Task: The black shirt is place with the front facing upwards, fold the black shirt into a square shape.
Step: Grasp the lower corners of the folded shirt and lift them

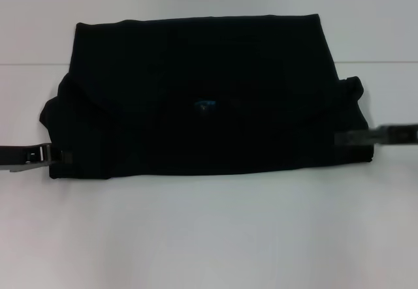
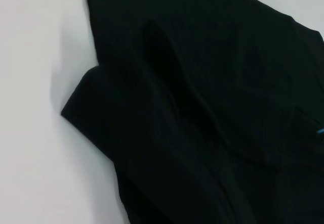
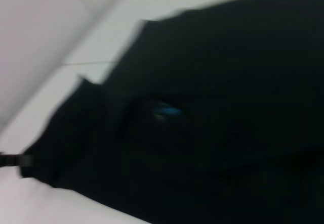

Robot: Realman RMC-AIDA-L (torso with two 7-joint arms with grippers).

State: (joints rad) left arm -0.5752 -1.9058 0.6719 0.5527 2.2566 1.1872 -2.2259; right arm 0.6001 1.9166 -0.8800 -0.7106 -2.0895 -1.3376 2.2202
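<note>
The black shirt [image 1: 202, 100] lies folded into a wide band on the white table [image 1: 209, 237], its small blue label [image 1: 206, 106] near the middle. The left gripper [image 1: 57, 154] sits at the shirt's left near corner, the right gripper [image 1: 356, 137] at its right edge; each seems to touch cloth, but the right one is open, and whether the left one is pinching it, I cannot tell.

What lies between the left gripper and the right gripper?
In the head view, the folded black shirt spans the whole stretch between the left gripper and the right gripper, its blue neck label near the middle.
</note>
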